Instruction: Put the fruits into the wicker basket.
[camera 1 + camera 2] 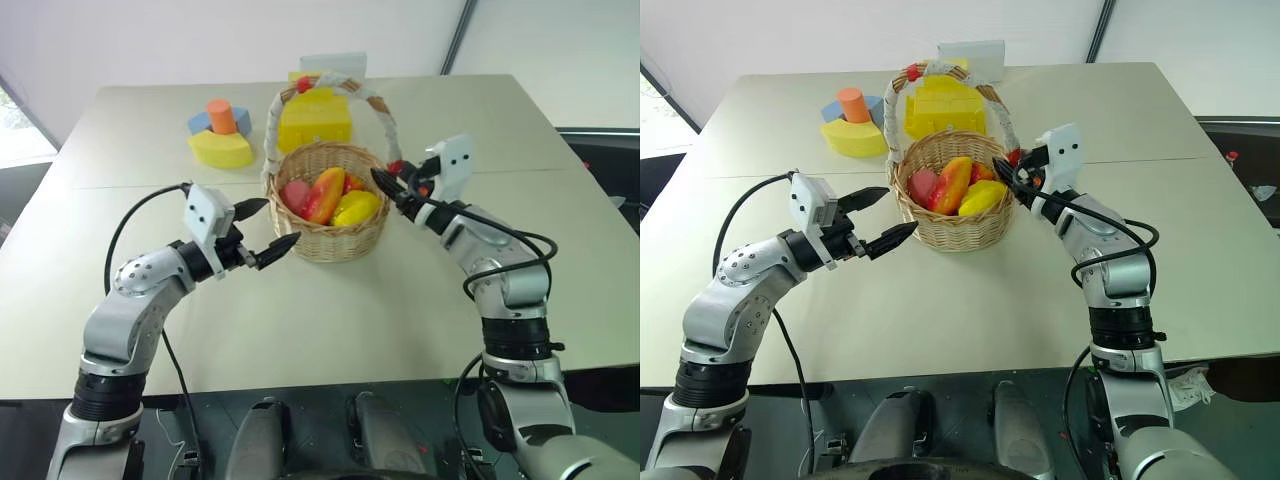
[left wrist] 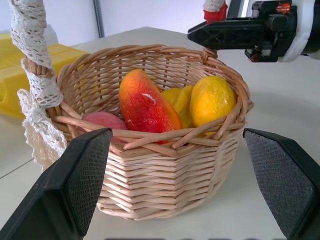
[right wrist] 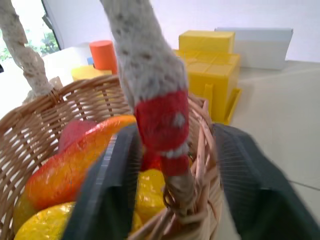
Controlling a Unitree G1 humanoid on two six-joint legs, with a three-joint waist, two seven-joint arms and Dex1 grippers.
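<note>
Looks like robot test lab: plain white walls, bare pale tabletop, staged toy props — foam blocks, yellow block box near far edge; window at left.

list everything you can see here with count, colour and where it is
wicker basket: 1, tan with a white-wrapped handle spotted red, middle of the table
mango: 1, red-orange-yellow, in the basket
peach: 1, pink, in the basket beside the mango
lemon: 1, yellow, in the basket on the mango's other side
foam blocks: a small pile, yellow, blue and orange, on the table beyond the basket
yellow box: 1, behind the basket
white box: 1, at the far table edge
table: 1, pale cream
left claw: 1, black, open, beside the basket
right claw: 1, black, at the handle's base, fingers either side of it
</note>
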